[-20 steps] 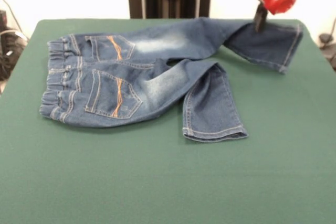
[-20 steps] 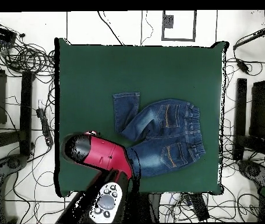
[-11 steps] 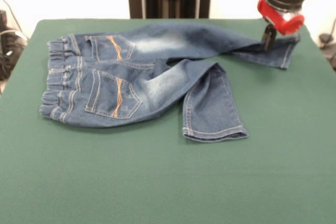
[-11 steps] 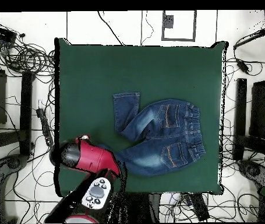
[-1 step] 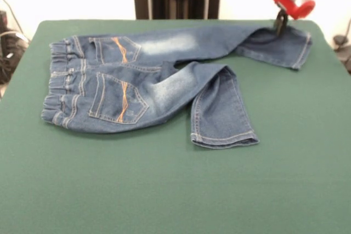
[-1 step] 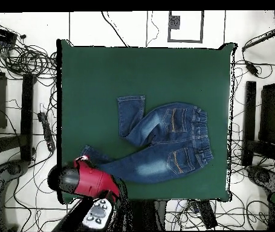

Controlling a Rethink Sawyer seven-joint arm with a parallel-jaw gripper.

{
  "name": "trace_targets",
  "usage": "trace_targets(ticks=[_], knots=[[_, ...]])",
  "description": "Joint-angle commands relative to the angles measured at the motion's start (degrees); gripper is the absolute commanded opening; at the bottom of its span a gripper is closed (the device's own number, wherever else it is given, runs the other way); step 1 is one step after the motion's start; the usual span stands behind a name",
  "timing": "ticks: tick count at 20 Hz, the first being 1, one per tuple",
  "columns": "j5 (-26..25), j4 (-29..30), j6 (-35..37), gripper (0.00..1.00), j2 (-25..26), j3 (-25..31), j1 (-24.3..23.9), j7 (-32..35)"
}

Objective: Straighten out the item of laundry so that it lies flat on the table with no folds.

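Since the earlier frame, the claw [image 5: 281, 24] has drawn back toward the table's [image 5: 164, 190] corner, and the jeans' [image 5: 142, 80] far leg now lies longer and flatter. The claw still grips that leg. Jeans lie mid-table, 1 leg bent back on itself.

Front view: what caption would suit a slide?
Small blue denim jeans on dark green felt table, one leg folded, red-and-black pincer over the far hem.
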Motion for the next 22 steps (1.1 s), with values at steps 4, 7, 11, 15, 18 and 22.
trace_targets(ticks=[4,7,11,15,18,22], knots=[[1.1,13.1,-1.2,0.00,-11.3,4.2,1.8,10.0],[1.4,15.7,-3.1,0.00,-12.6,6.0,1.5,10.2],[1.6,17.2,-7.1,0.00,-11.0,9.3,-0.2,10.4],[0.5,18.9,-11.6,0.00,-9.1,14.6,-3.7,9.8],[-1.1,19.1,-13.3,0.00,-7.6,16.0,-4.8,8.9],[-2.2,18.6,-14.8,0.00,-5.7,17.4,-4.3,9.0]])
